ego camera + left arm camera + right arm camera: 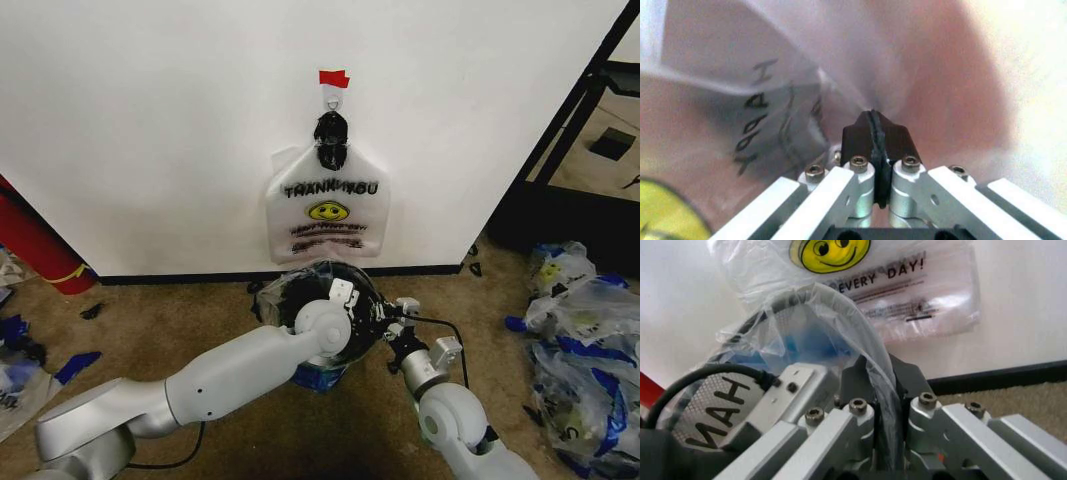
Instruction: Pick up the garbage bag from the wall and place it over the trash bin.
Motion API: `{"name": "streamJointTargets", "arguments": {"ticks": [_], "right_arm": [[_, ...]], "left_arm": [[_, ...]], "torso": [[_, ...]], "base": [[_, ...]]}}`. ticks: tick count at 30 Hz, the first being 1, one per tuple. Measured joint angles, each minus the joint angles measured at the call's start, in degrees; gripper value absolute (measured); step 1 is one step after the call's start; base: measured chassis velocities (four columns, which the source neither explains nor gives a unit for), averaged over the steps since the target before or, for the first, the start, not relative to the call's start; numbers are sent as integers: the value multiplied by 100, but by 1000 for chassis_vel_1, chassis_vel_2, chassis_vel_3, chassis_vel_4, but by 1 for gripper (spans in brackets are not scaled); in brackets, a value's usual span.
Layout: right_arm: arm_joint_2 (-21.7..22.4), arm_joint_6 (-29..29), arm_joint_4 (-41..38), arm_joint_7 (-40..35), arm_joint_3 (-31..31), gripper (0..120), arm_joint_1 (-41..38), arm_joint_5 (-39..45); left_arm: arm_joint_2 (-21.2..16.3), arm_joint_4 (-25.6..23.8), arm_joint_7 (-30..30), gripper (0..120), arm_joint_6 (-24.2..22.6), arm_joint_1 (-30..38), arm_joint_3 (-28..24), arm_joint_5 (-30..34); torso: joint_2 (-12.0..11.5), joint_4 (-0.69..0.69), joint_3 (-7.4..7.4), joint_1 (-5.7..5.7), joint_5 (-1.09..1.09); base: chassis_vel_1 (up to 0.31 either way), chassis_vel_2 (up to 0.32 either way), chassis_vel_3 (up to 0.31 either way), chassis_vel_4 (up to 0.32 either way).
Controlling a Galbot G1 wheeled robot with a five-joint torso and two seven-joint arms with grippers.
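Note:
The trash bin (318,281), black mesh, stands on the carpet at the foot of the white wall (150,120). The see-through garbage bag (270,293) is draped over its rim. My left gripper (347,292) reaches over the bin's top and is shut on the bag's film (773,95), which carries black print and a yellow smiley; the pads (897,137) pinch a fold. My right gripper (392,320) is at the bin's right side, shut (877,372) on the bag's edge (820,315) where it lies over the bin rim (863,340).
A white "THANK YOU" bag (328,205) hangs from a hook (333,101) under red tape (334,78), right above the bin. A heap of blue-taped clear bags (585,330) lies at the right, beside a black shelf frame (575,120). A red cylinder (35,245) leans at the left.

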State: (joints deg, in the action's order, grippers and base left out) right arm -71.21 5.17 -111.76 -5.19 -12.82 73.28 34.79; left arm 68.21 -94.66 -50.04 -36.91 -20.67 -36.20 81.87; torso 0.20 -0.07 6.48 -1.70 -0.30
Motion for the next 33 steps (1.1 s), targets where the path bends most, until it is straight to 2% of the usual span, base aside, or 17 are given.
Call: {"name": "streamJointTargets", "arguments": {"ticks": [7,14,20,24,25,28,31,33], "right_arm": [[-38,73,-117,-36,27,0,83,182],[0,102,-134,-78,-35,0,108,286],[-35,115,-4,-145,-77,0,32,343],[-123,179,191,-255,-139,0,-79,521],[-123,179,191,-255,-139,0,-79,521],[-184,231,230,-326,-218,0,-108,671],[-247,312,257,-448,-342,0,-124,940],[-257,327,257,-470,-361,0,-127,989]], "left_arm": [[233,421,217,0,206,-100,6,-350],[190,452,246,0,243,-121,9,-434],[-49,-44,231,0,260,-122,33,-416],[-371,-917,340,0,383,-152,173,-408],[-371,-917,340,0,383,-152,173,-408],[-610,-1418,513,0,544,-277,401,-421],[-1042,-1914,998,0,875,-669,837,-702],[-1132,-1995,1106,0,948,-772,943,-755]], "torso": [[0,-1,0,0,0],[0,-1,0,0,0],[0,0,0,0,0],[0,-1,0,0,0],[0,-1,0,0,0],[0,-1,0,0,-1],[0,-1,0,0,-1],[0,-1,0,0,-1]], "base": [[0,0,0,0],[0,0,0,0],[0,0,0,0],[0,0,0,0],[0,0,0,0],[0,0,0,0],[0,0,0,0],[0,0,0,0]]}}
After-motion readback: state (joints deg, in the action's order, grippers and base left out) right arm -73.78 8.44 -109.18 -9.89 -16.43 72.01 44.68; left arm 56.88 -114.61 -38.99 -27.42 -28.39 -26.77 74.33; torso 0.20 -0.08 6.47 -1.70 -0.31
